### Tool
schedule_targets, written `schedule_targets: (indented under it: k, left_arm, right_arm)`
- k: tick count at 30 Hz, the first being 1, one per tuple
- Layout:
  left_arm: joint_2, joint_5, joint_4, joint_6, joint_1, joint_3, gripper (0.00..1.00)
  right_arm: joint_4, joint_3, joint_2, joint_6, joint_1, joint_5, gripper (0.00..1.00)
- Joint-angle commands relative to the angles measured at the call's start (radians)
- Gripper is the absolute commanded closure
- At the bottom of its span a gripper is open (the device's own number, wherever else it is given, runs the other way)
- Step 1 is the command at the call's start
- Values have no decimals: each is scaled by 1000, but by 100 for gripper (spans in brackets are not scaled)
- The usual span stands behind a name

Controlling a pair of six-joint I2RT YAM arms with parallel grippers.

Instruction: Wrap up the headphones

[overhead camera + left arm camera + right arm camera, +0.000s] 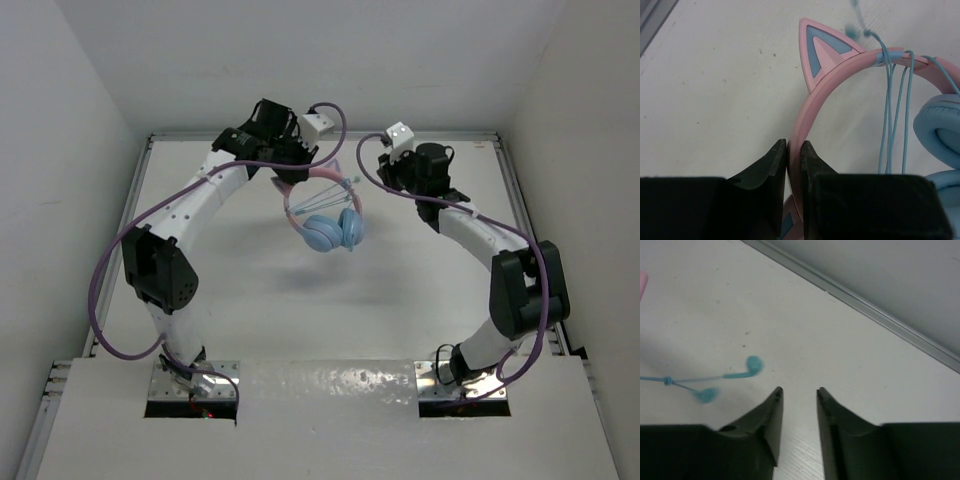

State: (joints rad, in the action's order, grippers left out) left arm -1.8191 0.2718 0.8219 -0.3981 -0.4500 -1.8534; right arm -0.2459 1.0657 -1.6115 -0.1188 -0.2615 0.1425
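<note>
Left jaws tight on smooth, curved pink headband point(807, 107)

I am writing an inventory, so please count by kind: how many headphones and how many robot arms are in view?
Pink-banded, blue-cupped cat-ear headphones: 1
White jointed robot arms, left arm and right arm: 2
Total: 3

Robot lab test cell. White bench point(250, 320) boxed in by plain white walls point(60, 150), with aluminium rail point(512, 200) along its edges. Left arm point(190, 205) and right arm point(480, 235), both white and black, are bolted on metal plates point(190, 392) at the near edge, with purple cables point(100, 290) looping off them.
</note>
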Motion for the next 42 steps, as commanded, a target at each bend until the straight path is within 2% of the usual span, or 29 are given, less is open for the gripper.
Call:
schedule_targets:
  k: [1,4,5,10,14,18,20,22,37,42]
  left_arm:
    - [76,35,-23,44,8,-56,100]
    - [73,20,-23,44,8,-67,100]
    - [73,20,-23,36,8,-69,100]
    - [73,-29,-27,-4,7,-64,100]
    - [73,-106,-26,-79,2,-49,100]
    - [67,-209,-29,-174,-24,-30,100]
    - [60,-305,-46,-222,-56,-32,100]
    - [55,-315,-66,-220,-65,-44,100]
    - [53,-246,-63,-159,-69,-46,100]
    - [57,-250,-66,-140,-69,-35,100]
  right_arm:
    - [-53,-67,28,10,4,80,71]
    - [-55,-90,36,11,4,104,91]
    - [-53,-92,36,18,4,104,95]
    - [-41,-119,54,34,4,43,88]
    - [-52,-127,110,94,24,22,75]
    - [-30,-76,145,294,27,25,62]
    - [-79,-67,153,413,16,55,61]
    - [-122,-72,150,436,-8,68,56]
    - [-220,22,33,628,-169,91,48]
    - [-171,50,9,550,-225,33,46]
